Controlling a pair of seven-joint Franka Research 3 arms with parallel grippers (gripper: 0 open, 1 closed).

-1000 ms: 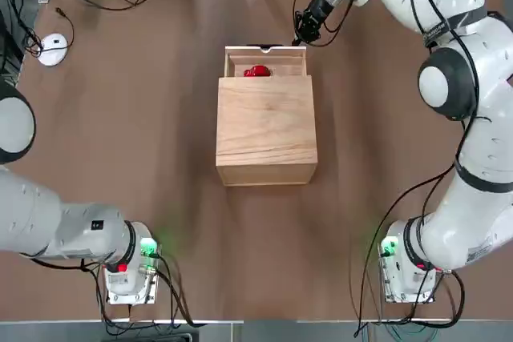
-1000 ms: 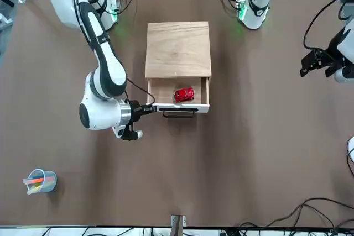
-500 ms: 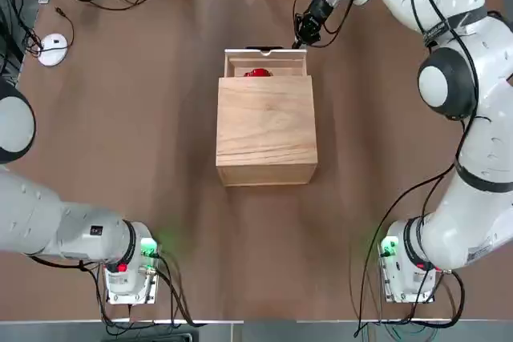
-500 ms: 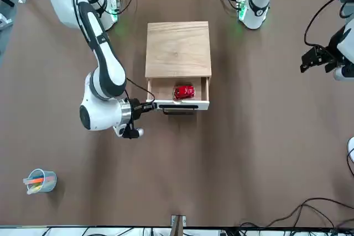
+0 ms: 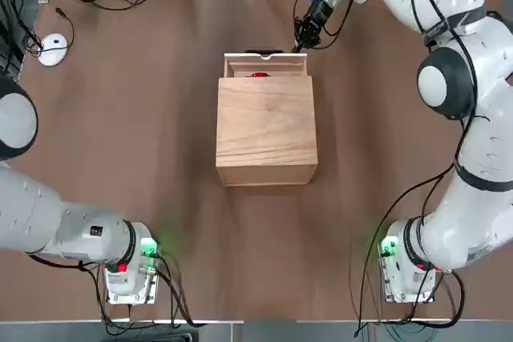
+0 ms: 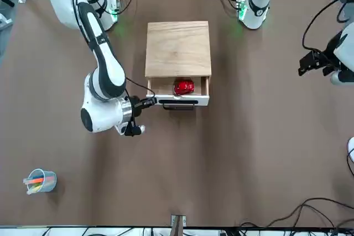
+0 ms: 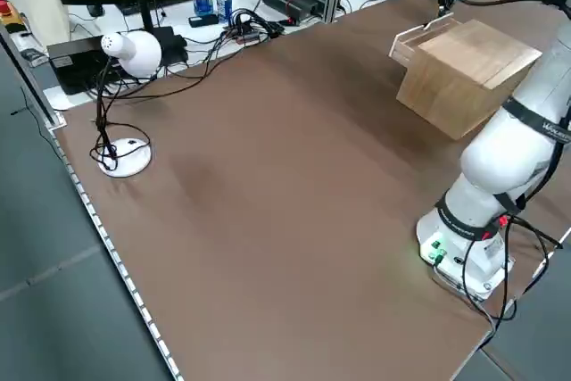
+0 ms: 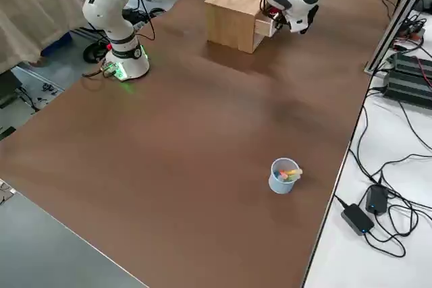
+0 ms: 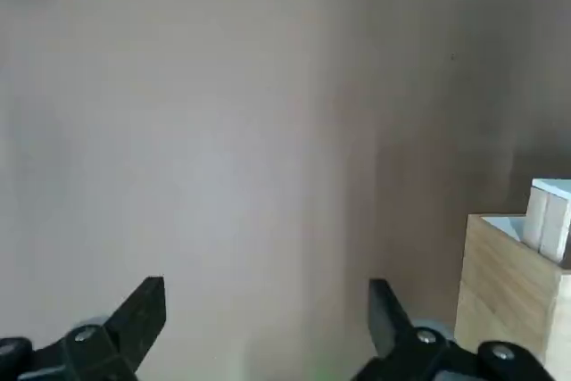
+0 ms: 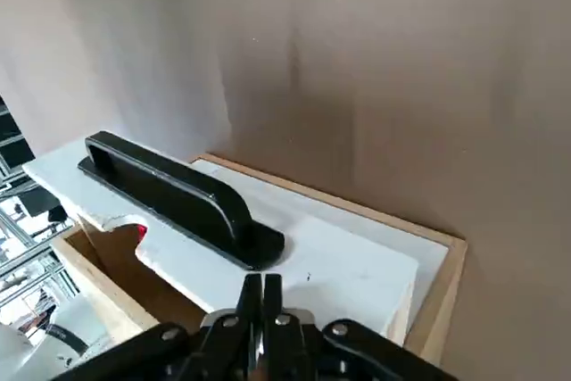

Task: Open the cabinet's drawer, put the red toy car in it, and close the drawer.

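Stand, one, white and round-based [image 7: 125, 157], rests at the table's left; the left gripper [image 9: 268, 327], on that side, has its fingers spread, empty. One wooden cabinet [image 5: 267, 122] has one drawer [image 6: 200, 101] partly out, one red toy car [image 6: 183, 87] inside. The right gripper [image 10: 261, 285] is clenched at its front. Farther right: one cup [image 6: 48, 182] of coloured sticks [image 6: 36, 180].

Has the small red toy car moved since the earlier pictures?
Yes. The small red toy car has shifted with the pale wooden drawer toward the light wooden cabinet.
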